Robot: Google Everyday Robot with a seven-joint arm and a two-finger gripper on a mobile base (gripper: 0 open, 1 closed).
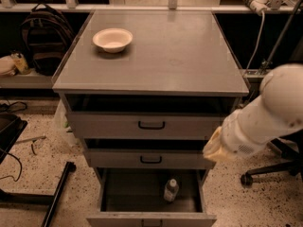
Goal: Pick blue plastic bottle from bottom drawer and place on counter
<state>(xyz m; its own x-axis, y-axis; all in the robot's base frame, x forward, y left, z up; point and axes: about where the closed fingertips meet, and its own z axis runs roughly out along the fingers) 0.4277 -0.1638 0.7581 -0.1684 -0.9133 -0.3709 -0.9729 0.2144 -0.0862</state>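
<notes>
The blue plastic bottle (171, 189) stands upright in the open bottom drawer (150, 218), right of the middle, with its white cap up. The counter (165, 60) is the grey top of the cabinet. My white arm reaches in from the right. Its tan end, the gripper (214, 148), hangs in front of the right end of the middle drawer, above and to the right of the bottle and apart from it. It holds nothing that I can see.
A white bowl (112, 39) sits on the counter's back left. The two upper drawers (151, 125) stand slightly open. A backpack (42, 37) lies on the left, a black stand leg (57, 193) on the floor, and a chair base (265, 174) on the right.
</notes>
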